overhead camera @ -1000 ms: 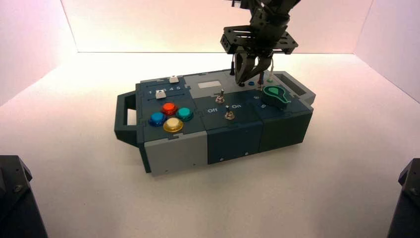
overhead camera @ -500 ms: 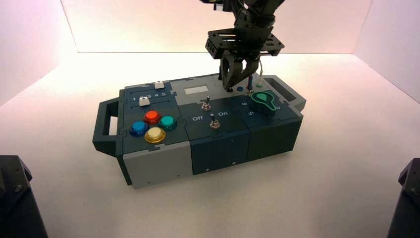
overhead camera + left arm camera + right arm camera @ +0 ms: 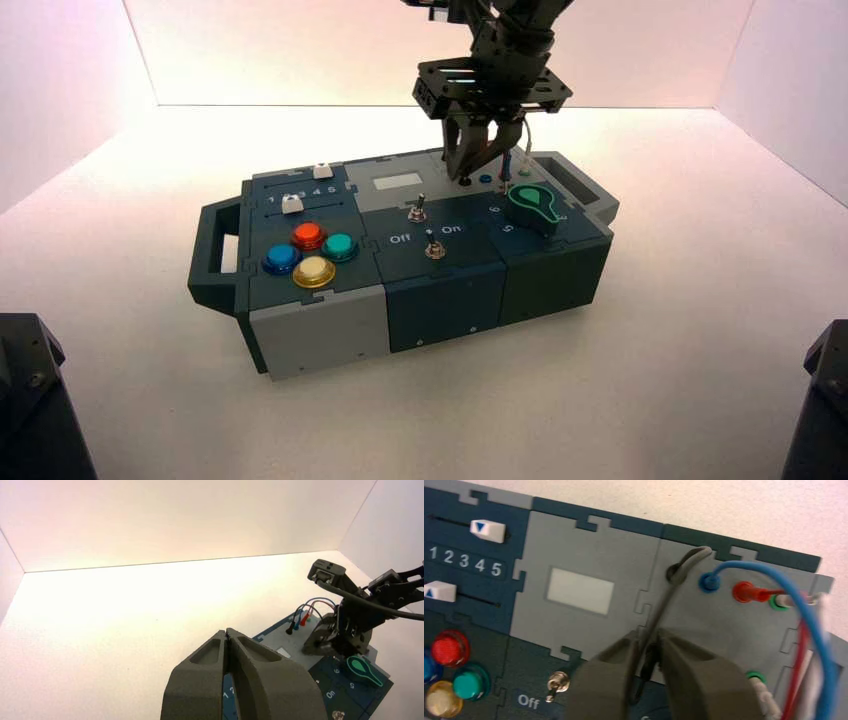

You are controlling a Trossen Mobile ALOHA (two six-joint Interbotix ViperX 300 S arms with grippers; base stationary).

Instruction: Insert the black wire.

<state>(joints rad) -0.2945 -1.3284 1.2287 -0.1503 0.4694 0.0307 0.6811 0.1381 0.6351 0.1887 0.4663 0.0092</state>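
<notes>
The black wire [image 3: 665,600] is a thin grey lead. It rises from a socket [image 3: 675,573] on the box's grey wire panel and runs down between my right gripper's fingers. Its slim black plug [image 3: 649,664] stands between those fingers with a small gap on each side. The plug's tip is blurred, so what it touches I cannot tell. My right gripper [image 3: 649,634] is open and hangs over the wire sockets at the box's back [image 3: 481,168]. My left gripper [image 3: 227,632] is shut and empty, hanging off the box's slider end.
Blue [image 3: 709,582] and red [image 3: 744,591] plugs sit in sockets beside the black wire's socket, their leads arching past. Two toggle switches [image 3: 420,210], a green knob [image 3: 533,205], coloured buttons [image 3: 310,252] and two white sliders [image 3: 292,204] fill the box's top.
The box has slid to the left and turned slightly, with my right gripper moving left along with it. The right fingers have since parted around the black plug.
</notes>
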